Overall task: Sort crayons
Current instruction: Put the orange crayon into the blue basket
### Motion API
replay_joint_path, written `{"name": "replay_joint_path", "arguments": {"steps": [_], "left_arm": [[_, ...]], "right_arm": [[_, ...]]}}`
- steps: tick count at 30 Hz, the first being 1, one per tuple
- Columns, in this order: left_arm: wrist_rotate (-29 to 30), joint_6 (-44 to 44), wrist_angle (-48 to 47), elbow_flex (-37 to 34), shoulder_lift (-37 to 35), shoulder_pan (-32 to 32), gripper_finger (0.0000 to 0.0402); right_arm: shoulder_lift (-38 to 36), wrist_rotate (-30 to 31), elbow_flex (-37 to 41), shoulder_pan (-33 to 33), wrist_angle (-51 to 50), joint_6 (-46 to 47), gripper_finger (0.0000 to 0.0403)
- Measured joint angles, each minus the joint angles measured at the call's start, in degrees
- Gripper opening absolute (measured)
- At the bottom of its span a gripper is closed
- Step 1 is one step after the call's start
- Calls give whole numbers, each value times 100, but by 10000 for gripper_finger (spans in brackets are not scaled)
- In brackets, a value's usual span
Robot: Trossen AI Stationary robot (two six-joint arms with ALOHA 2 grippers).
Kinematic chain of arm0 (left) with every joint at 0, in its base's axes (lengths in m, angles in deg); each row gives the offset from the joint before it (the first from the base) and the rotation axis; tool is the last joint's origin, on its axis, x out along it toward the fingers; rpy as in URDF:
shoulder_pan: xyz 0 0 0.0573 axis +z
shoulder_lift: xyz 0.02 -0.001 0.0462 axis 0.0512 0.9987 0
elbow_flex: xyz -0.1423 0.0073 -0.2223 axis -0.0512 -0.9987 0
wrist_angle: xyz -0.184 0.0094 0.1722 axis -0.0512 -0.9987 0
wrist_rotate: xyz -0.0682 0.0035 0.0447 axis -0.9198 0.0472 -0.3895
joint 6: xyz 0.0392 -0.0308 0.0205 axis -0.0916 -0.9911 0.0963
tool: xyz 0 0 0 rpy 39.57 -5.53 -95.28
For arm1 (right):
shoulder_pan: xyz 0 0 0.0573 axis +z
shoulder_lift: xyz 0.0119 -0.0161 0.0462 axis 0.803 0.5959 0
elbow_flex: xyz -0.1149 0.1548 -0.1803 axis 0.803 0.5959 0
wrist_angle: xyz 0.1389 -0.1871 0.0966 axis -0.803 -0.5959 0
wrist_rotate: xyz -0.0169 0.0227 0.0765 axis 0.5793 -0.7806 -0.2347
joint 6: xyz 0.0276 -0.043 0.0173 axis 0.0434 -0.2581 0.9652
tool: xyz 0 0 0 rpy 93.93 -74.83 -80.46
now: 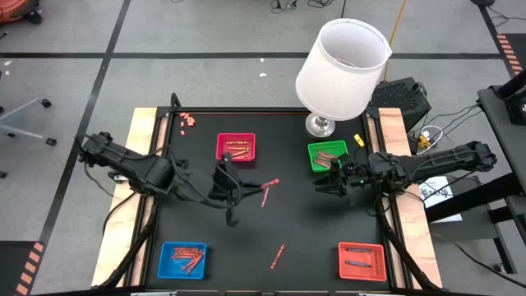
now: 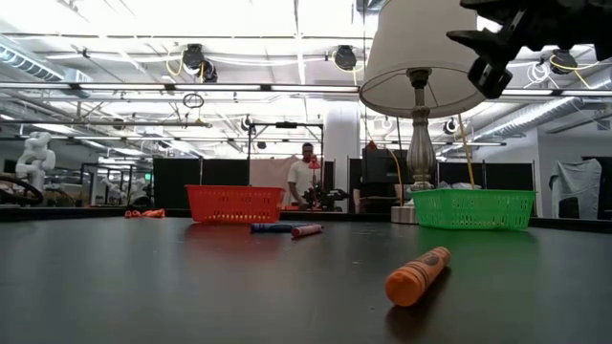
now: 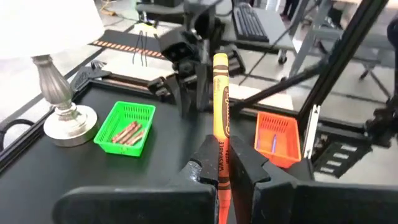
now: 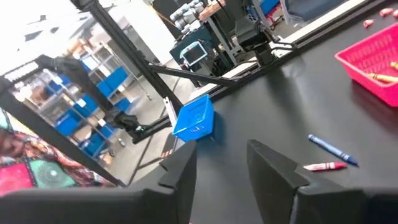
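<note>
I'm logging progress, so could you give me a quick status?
Left gripper shut on orange crayon. Right gripper open, empty, by green tray. Nothing in the way.

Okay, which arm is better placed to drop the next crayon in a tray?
Left. Its gripper is already shut on an orange crayon above mid-table. The right gripper holds nothing and hangs by the green tray.

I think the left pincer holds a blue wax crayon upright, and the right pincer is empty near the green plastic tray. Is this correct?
Not quite: the wax crayon in the left pincer is orange with a yellow tip, not blue, as the left wrist view shows. The rest holds: it stands upright, and the right pincer is empty near the green plastic tray.
</note>
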State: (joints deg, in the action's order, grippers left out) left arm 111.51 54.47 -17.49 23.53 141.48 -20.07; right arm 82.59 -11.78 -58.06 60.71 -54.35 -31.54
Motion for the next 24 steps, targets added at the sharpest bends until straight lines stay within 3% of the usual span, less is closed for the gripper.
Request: {"name": "replay_joint_path", "arguments": {"steps": [15,24], "left_arm": [[-53,-1417,14,-2,-145,-74,11],[-68,-2276,24,-2,-149,-74,11]], "right_arm": [[2,-136,0,0,11,-304,21],[2,-135,0,0,11,-304,1]]}}
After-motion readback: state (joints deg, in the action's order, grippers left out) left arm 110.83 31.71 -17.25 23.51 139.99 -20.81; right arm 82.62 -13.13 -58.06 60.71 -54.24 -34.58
